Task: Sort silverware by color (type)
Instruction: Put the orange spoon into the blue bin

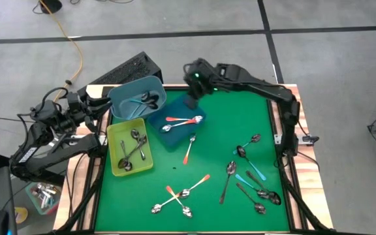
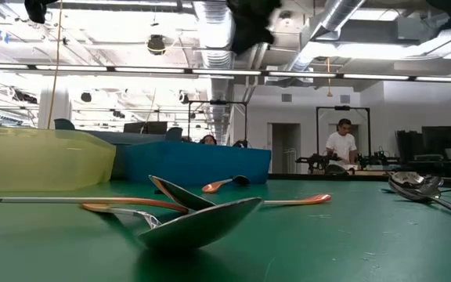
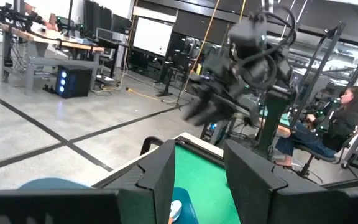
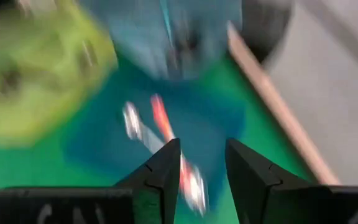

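My right gripper [image 1: 191,102] hangs open and empty over the blue tray's [image 1: 170,138] orange spoons [image 1: 181,121], which lie crosswise just below.

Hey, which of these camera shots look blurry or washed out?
Right wrist view: heavy motion smear; the orange-handled spoons and yellow-green bin are streaks. Low view: the nearest shiny metal spoon bowl is soft, and the ceiling lights glare white. Left wrist view: the far dark arm is smeared. High view: sharp and evenly lit.
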`<state>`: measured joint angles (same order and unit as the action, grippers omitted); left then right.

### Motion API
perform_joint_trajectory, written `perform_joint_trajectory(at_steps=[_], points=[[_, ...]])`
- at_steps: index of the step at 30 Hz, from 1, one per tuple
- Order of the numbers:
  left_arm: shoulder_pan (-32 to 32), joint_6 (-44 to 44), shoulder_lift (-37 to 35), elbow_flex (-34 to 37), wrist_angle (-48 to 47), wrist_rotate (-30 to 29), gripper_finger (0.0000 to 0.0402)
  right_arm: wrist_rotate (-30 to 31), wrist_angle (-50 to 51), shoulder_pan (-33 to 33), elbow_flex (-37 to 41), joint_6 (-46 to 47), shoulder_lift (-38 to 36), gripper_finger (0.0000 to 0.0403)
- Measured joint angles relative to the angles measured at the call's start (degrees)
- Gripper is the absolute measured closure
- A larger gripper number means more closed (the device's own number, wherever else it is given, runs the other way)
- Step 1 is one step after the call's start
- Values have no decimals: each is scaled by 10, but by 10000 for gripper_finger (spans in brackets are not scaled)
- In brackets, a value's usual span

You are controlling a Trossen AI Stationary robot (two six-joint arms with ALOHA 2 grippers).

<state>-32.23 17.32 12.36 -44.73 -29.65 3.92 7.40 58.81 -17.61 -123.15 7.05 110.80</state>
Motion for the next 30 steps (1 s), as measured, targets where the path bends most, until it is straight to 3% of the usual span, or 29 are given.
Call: perform_joint_trajectory(at_steps=[5, 10, 17, 22, 30], points=[[0, 0, 0, 0, 0, -2, 280, 2, 224, 18, 2, 91, -17, 266], [0, -1, 0, 0, 0, -2, 280, 4, 312, 78, 2, 120, -21, 266], [0, -1, 0, 0, 0, -3, 280, 3, 244, 214, 46, 55, -20, 266], [0, -3, 0, 0, -2, -3, 280, 2, 125, 300, 93, -27, -20, 266], [0, 6, 0, 0, -5, -3, 280, -16, -49, 365, 181, -74, -20, 266]])
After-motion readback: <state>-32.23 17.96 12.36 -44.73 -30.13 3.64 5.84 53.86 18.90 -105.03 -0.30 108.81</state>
